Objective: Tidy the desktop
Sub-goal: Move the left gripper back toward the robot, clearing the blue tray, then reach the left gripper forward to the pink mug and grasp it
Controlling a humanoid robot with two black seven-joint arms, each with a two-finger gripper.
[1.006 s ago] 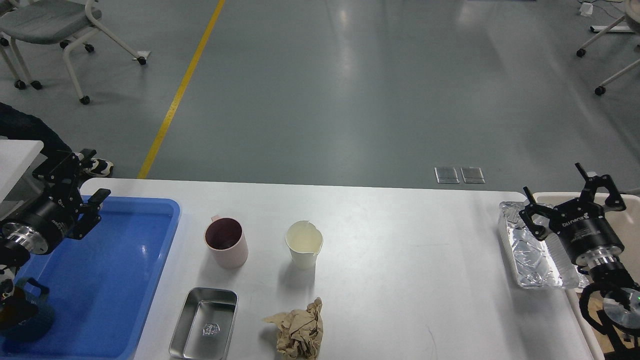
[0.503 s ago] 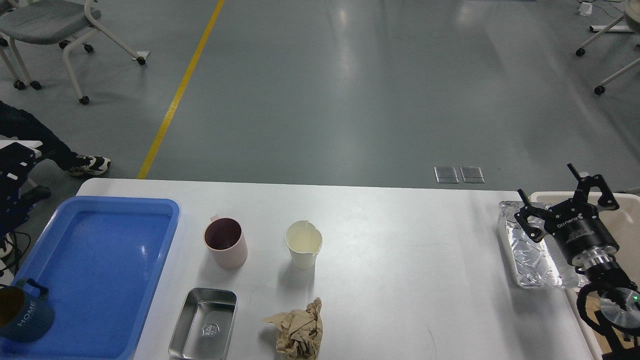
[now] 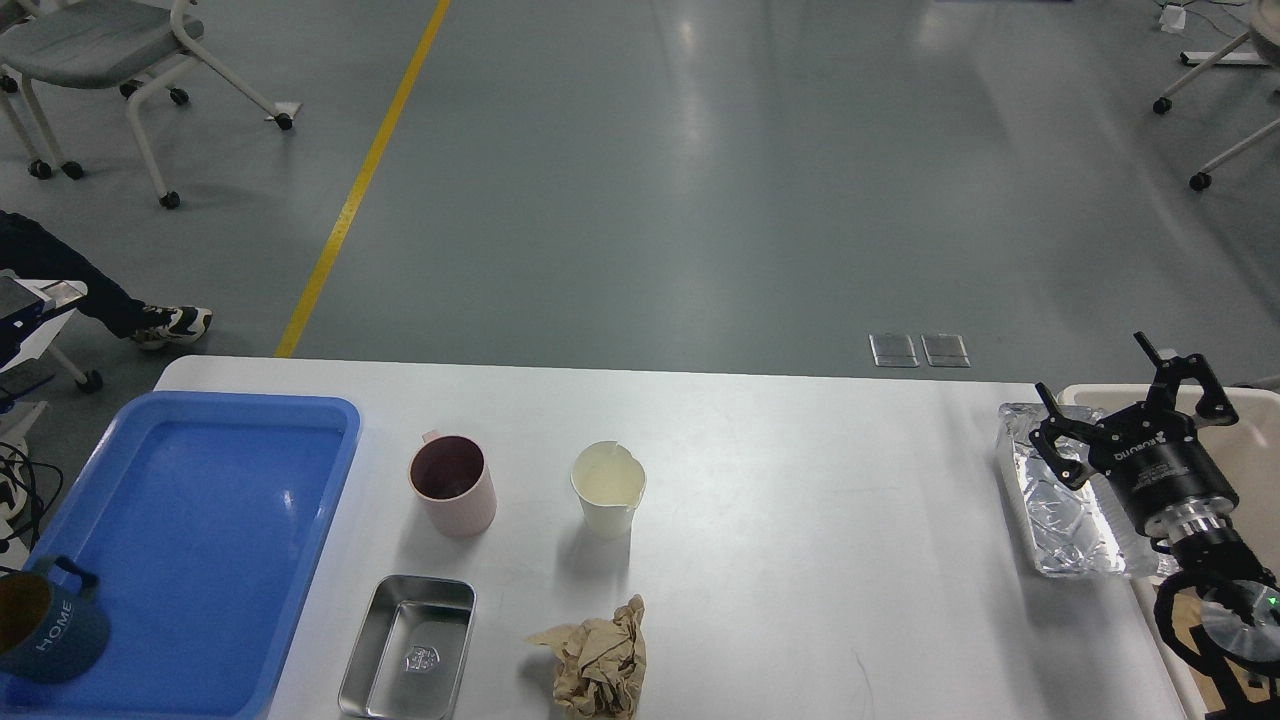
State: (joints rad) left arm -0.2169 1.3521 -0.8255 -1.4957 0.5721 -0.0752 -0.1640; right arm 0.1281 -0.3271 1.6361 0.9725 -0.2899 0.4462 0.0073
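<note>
Resting on the smooth white desktop [image 3: 800,520]: crumpled, seemingly paper wad [image 3: 596,660].

Right arm raised at the right edge, left arm partly in view at the left edge.

The right arm enters from the lower right corner, at about four o'clock in the head view, and reaches up toward eleven o'clock. Its silver wrist ring sits below a black cylindrical body. The right gripper [image 3: 1125,385] is the highest part, its two black fingers spread wide apart, one tip toward ten o'clock, the other toward one o'clock, holding nothing.
</note>
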